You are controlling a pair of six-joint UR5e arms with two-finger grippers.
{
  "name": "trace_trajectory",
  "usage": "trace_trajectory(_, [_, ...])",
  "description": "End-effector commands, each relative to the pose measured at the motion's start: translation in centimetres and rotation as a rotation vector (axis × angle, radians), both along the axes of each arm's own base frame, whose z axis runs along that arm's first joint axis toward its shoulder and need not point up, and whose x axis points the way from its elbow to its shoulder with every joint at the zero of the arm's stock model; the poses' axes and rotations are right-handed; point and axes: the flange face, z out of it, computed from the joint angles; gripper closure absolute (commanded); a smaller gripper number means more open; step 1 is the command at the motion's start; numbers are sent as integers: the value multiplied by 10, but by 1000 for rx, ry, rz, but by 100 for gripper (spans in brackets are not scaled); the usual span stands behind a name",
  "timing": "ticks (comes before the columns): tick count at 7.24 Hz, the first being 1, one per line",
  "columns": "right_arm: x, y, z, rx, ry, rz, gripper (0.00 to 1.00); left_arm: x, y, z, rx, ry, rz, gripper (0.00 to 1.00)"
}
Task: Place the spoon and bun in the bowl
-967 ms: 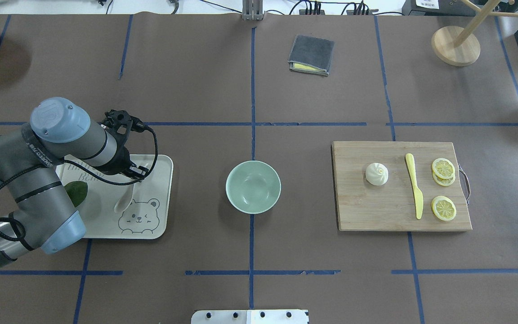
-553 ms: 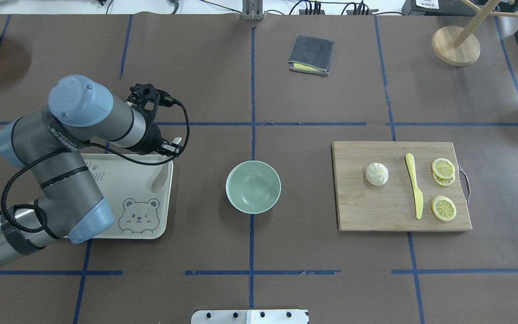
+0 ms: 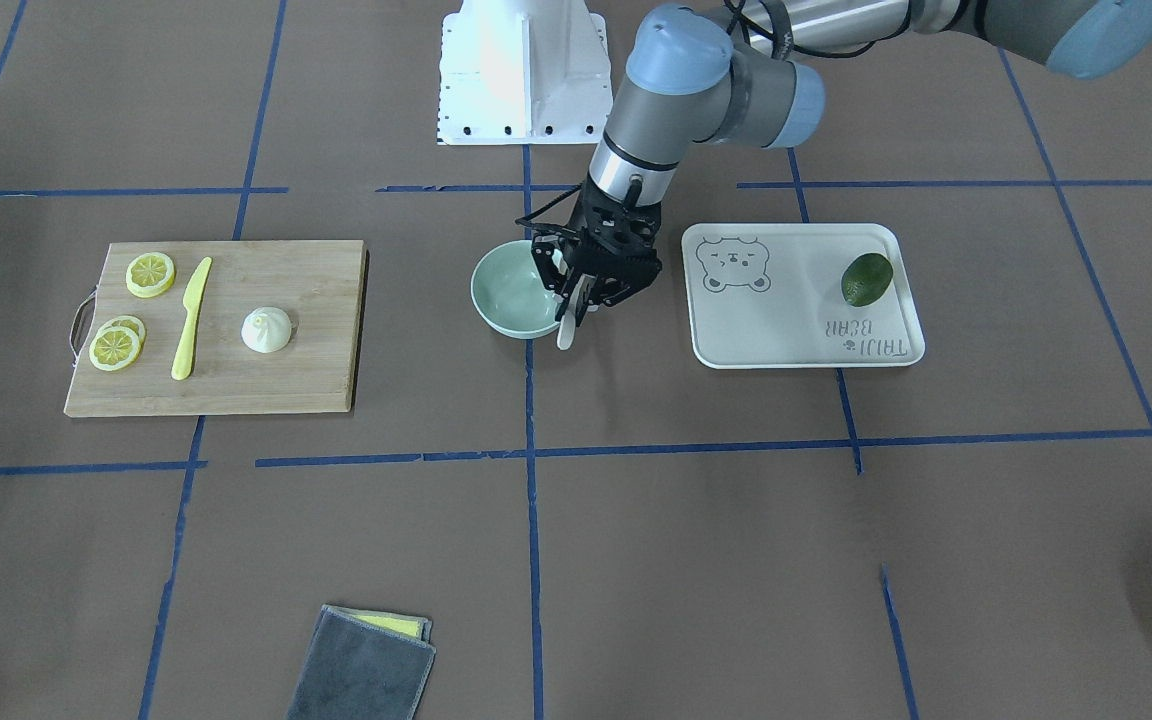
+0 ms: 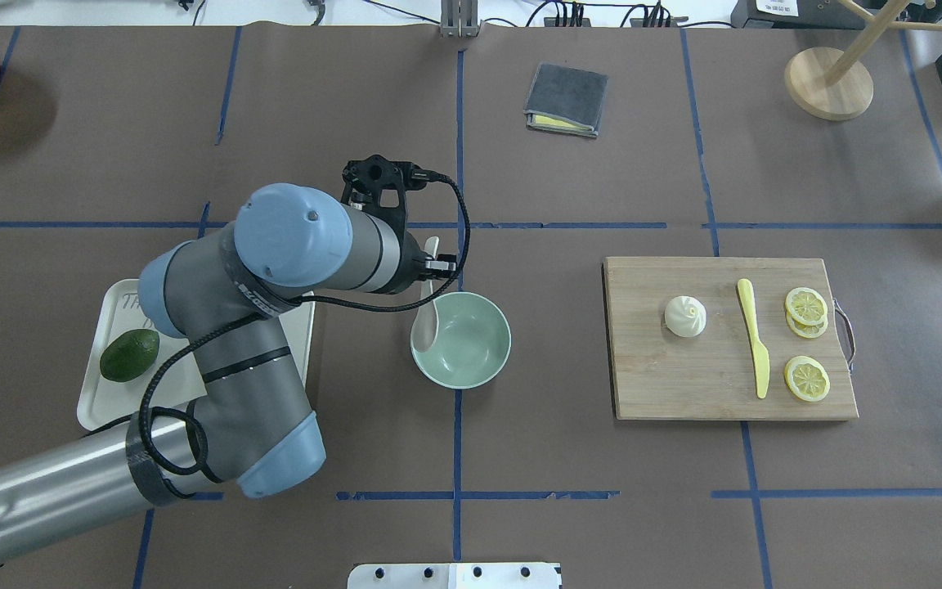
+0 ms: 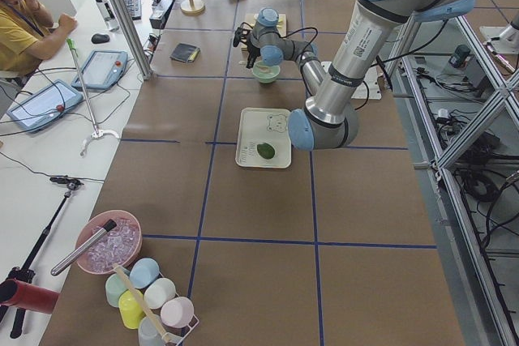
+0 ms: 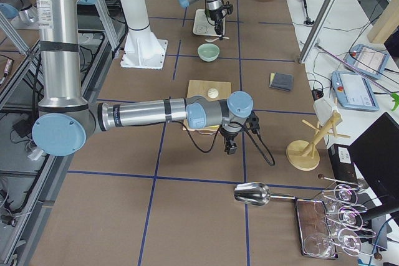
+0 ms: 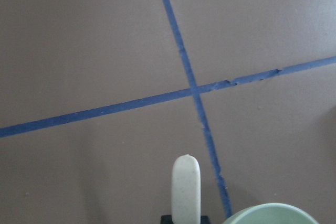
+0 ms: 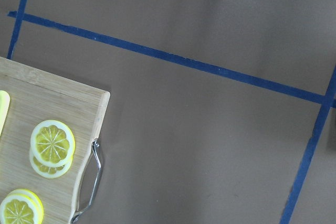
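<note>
My left gripper [image 4: 432, 270] is shut on the off-white spoon [image 4: 428, 321] and holds it roughly level at the left rim of the mint-green bowl [image 4: 471, 360]. The scoop hangs over the rim. In the front-facing view the spoon [image 3: 567, 331] shows below the gripper [image 3: 584, 292], beside the bowl [image 3: 506, 295]. The left wrist view shows the spoon handle [image 7: 186, 187] and the bowl's rim [image 7: 273, 212]. The white pleated bun [image 4: 685, 316] sits on the wooden cutting board [image 4: 684, 384]. My right gripper [image 6: 230, 147] hovers beyond the board's handle end; I cannot tell whether it is open or shut.
A yellow knife [image 4: 754, 335] and lemon slices [image 4: 806, 307] lie on the board. The cream bear tray [image 4: 111, 405] holds an avocado [image 4: 129, 354]. A grey cloth [image 4: 567, 98] and a wooden stand [image 4: 828, 82] are at the far side.
My left arm has moved right from the bear tray to the bowl's left rim, carrying the spoon. The avocado on the tray is uncovered.
</note>
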Motion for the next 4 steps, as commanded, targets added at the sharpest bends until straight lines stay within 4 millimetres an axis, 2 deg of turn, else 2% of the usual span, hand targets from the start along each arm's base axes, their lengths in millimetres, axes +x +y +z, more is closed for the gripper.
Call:
trace_trajectory(1, [0,2,3,-5,1,0,0,31,11,-17,-89,43,-106,100])
trace_trajectory(2, [1,3,3,-6,1,0,0,37,8,-13,-84,40,-127,100])
trace_trajectory(3, [1,3,3,-5,1,0,0,41,10,-8,-85,40,-125,94])
trace_trajectory(4, [0,1,-3,1,-10,-1,0,42,9,-1,-81,25,-123,55])
